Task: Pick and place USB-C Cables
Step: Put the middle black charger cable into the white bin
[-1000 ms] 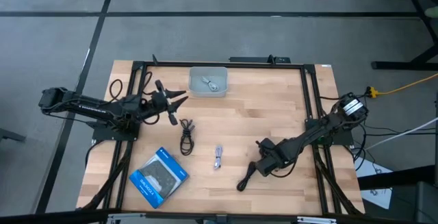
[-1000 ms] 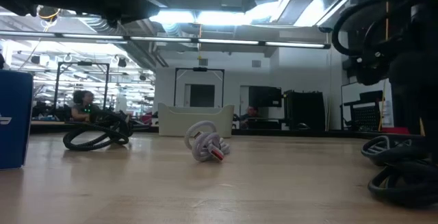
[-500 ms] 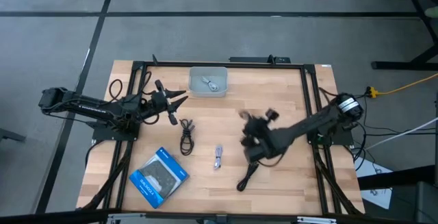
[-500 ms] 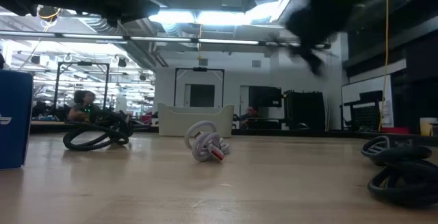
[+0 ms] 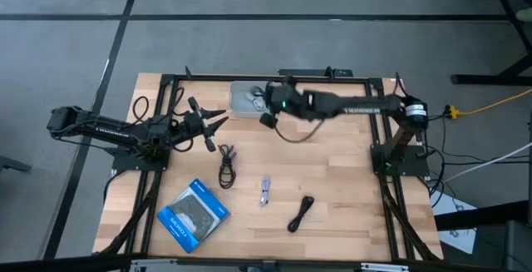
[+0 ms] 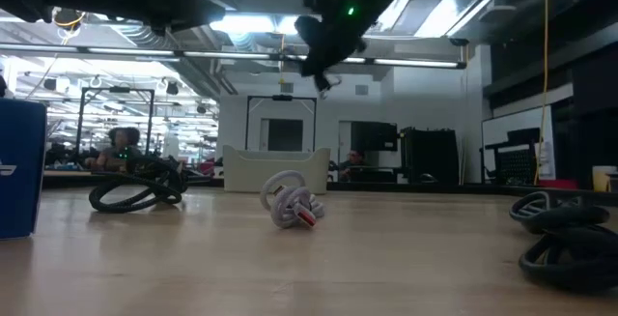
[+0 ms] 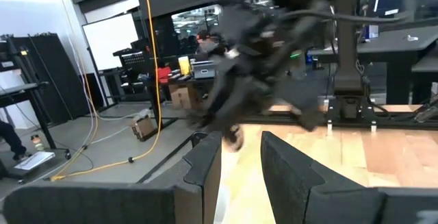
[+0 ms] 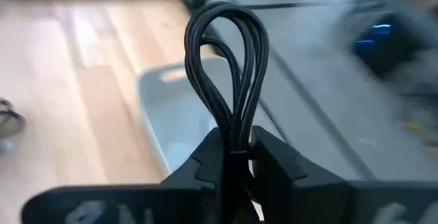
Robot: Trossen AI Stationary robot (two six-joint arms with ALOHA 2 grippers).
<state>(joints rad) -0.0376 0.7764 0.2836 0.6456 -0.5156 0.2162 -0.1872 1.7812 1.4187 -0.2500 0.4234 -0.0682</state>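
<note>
Overhead, the right gripper (image 5: 268, 110) hung above the grey bin (image 5: 243, 100), its jaws pinched tight on a looped black cable (image 8: 229, 80) near the bundle's middle, so the loops stood clear ahead of the fingers, presumably ready to drop into the bin just beyond them. The left gripper (image 5: 218, 122) waited near the table's left side with its jaws spread and nothing between them. A pale cable (image 5: 257, 101) seemed to lie in the bin, while another black cable (image 5: 226, 165), a silver one (image 5: 265, 190) and a third black one (image 5: 300, 214) lay loose on the table (image 5: 349, 172), well apart from both grippers.
</note>
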